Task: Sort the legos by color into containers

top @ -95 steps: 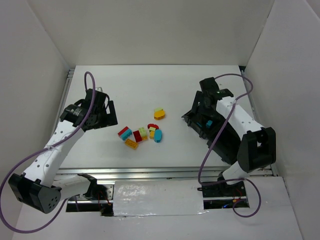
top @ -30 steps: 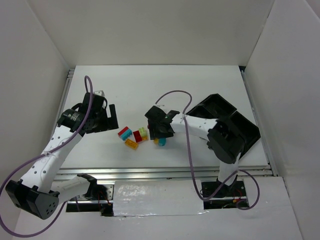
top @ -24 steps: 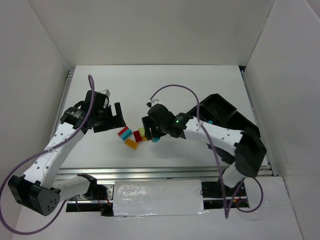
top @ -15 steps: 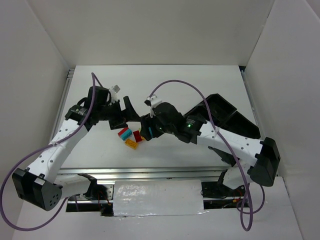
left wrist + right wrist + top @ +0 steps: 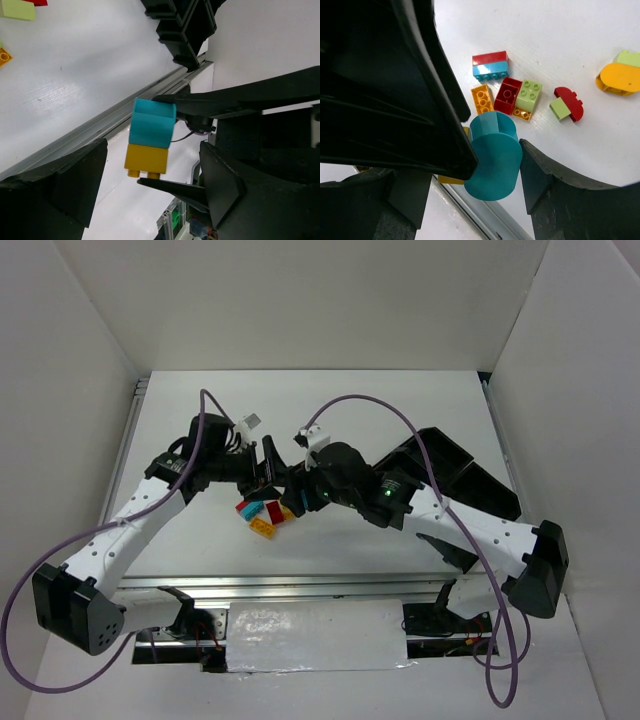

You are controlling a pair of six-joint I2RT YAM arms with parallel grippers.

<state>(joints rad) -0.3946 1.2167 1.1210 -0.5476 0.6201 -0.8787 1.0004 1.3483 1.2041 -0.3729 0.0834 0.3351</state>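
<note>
Cyan-over-yellow brick stack [image 5: 151,125] | right gripper [image 5: 491,161] clamped on it | left gripper [image 5: 152,150] jaws apart either side, not touching | other legos [image 5: 509,95] loose on table [image 5: 570,50]

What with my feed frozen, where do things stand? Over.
Right fingers shut on cyan-yellow stack, aloft. Left fingers open, flanking it. Loose bricks on table close by.
</note>
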